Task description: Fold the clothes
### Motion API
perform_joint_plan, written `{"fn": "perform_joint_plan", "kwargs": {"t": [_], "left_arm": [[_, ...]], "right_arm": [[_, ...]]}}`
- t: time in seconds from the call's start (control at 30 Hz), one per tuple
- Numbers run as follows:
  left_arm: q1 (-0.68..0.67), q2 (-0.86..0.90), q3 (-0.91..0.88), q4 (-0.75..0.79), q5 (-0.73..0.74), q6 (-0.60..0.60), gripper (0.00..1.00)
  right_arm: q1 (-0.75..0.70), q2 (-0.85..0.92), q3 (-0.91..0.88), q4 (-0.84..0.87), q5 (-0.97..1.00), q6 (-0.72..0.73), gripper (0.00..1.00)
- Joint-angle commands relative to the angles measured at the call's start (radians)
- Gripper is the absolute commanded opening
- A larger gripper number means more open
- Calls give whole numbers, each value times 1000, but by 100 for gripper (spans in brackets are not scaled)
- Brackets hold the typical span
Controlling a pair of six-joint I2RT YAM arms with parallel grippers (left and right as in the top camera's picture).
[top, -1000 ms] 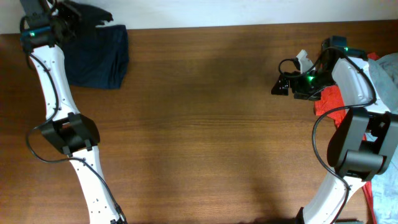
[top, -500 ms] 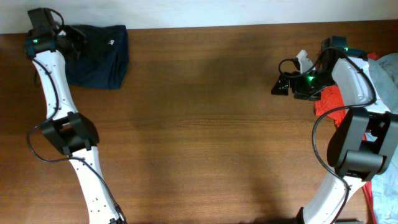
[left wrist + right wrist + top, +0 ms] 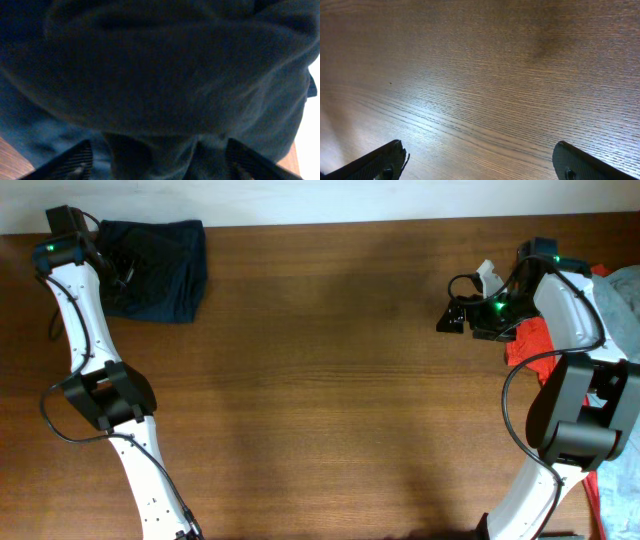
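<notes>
A dark pile of folded clothes (image 3: 158, 275) lies at the table's far left corner, a black piece on top of a navy one. My left gripper (image 3: 112, 262) sits at its left edge. In the left wrist view dark cloth (image 3: 165, 75) fills the frame, and the left gripper (image 3: 159, 142) stands open, its fingers (image 3: 75, 160) wide apart with a loose fold lying between them. My right gripper (image 3: 450, 315) hovers open over bare wood; the right wrist view shows the right gripper (image 3: 479, 144) with nothing between its fingers. More clothes lie at the right edge: red (image 3: 530, 340) and pale grey-blue (image 3: 622, 300).
The brown wooden table (image 3: 320, 400) spans the view, with a white wall strip along its far edge. The right arm reaches in from the near edge, beside the heap of garments at the right. The left arm reaches in from the near edge, left of the middle.
The left gripper, shut on a black garment raised above the pile, lowered it onto the pile, opened and let go. The right arm has not moved.
</notes>
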Motion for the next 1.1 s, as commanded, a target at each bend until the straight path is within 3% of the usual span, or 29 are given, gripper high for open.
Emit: {"fn": "perform_joint_plan", "kwargs": {"t": [0.0,0.23,0.37,0.4,0.47,0.57,0.63,0.93,1.07], "left_arm": [[30,3,54,-39,122,21,93],[100,-117,118,-133,166,50,95],[94,-137,117,-73,187,117,89],[91,-137,111,-48,211,151,78],[91,-137,105,24,319,283,44],[92,-137,105,89,437,349,31],[92,-137,105,108,431,371,24],[91,-134,61,95,468,472,25],[90,-130,-12,102,563,496,26]], "right_arm": [[3,-8,16,0,9,-8,99],[3,-8,16,0,9,-8,99],[3,-8,16,0,9,-8,99],[3,-8,16,0,9,-8,99],[3,-8,16,0,9,-8,99],[3,-8,16,0,9,-8,99],[3,-8,16,0,9,-8,99],[3,-8,16,0,9,-8,99],[3,-8,16,0,9,-8,99]]}}
